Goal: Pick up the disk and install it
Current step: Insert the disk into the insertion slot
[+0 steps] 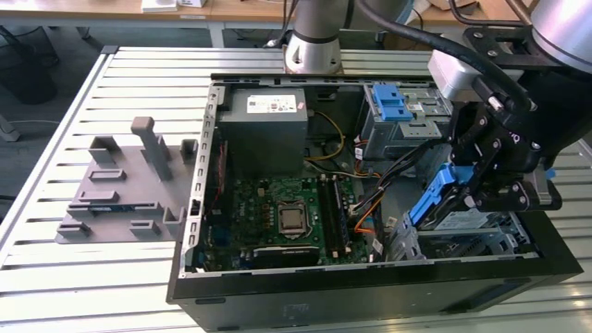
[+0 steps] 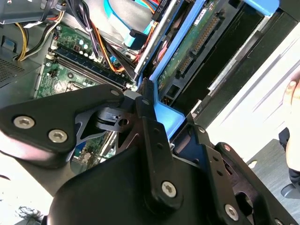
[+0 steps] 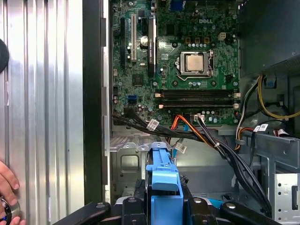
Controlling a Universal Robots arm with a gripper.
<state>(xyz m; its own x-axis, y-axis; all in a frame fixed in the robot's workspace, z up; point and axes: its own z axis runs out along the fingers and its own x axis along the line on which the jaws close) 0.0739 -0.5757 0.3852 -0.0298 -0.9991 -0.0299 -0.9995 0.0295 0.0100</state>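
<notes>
Hand (image 1: pixel 476 191) grips the disk (image 1: pixel 437 195) inside the computer case (image 1: pixel 370 291).
The disk tilts over the drive cage (image 1: pixel 500 234), its blue frame clamped tight in the hand.

Slatted metal table (image 1: pixel 138 277), pale wooden desks (image 1: pixel 240 10) behind, grey floor (image 1: pixel 28 156) alongside.

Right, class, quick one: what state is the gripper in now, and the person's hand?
Gripper: closed on the disk, held tilted above the drive cage.
Person's hand: cannot be told whether it holds anything.
</notes>
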